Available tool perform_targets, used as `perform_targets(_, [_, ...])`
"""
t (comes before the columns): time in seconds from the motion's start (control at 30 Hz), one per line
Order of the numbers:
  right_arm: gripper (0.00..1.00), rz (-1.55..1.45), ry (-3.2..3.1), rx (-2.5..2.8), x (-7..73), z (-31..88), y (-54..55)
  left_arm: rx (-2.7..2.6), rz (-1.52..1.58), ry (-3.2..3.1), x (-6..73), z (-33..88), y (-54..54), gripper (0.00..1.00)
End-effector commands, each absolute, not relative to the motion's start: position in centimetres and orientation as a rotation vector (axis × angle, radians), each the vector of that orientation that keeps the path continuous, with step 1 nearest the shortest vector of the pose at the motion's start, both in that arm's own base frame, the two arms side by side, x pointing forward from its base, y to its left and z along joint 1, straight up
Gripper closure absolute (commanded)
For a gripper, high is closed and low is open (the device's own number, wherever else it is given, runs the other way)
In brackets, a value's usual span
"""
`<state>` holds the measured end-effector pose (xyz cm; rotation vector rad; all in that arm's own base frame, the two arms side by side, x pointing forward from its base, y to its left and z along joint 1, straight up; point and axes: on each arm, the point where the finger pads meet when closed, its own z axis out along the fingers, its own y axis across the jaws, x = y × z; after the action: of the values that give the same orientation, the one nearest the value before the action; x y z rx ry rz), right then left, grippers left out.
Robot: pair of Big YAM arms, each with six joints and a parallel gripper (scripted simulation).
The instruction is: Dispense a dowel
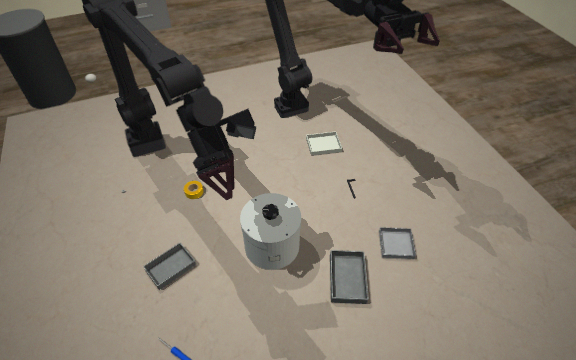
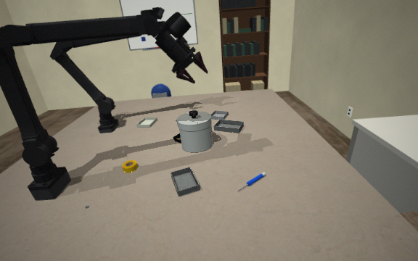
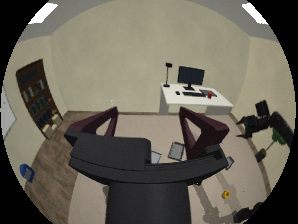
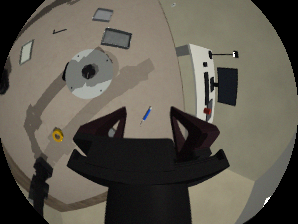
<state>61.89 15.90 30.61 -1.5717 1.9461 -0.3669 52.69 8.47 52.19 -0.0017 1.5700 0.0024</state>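
Note:
The grey-white round dispenser (image 1: 273, 252) (image 2: 196, 139) (image 4: 93, 89) stands upright with its black knob (image 1: 270, 211) (image 2: 193, 114) (image 4: 88, 71) on top. The black tray (image 2: 175, 137) shows only partly behind the dispenser's left edge in the exterior view, with a small tan patch in it; the dispenser hides it in the top view. I cannot tell how many dowels it holds. My right gripper (image 2: 200, 77) (image 4: 148, 110) is open and empty, tilted, above the dispenser's height and clear of the knob. My left gripper (image 1: 419, 47) (image 3: 148, 110) is open and empty, raised far from the dispenser.
Shallow dark-rimmed trays lie around the dispenser, one with a grey floor (image 1: 349, 277) at its right and another (image 1: 170, 266) at its left. A pale tray (image 1: 324, 143), a hex key (image 1: 351, 187), a yellow tape roll (image 1: 193, 190) and a blue screwdriver (image 2: 255, 179) also lie on the table.

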Motion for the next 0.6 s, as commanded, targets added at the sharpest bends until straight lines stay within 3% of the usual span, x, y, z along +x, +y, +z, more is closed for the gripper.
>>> perform_targets(0.0, [0.31, -0.371, 1.979, -1.349, 62.1, 33.3, 13.8, 0.018, -0.003, 1.535, 52.1, 53.4, 7.1, 0.0])
perform_targets(0.57, [0.31, -0.302, 1.942, -0.784, 60.6, 39.5, 8.6, 0.014, -0.007, 1.536, 52.1, 52.4, 4.4, 0.0])
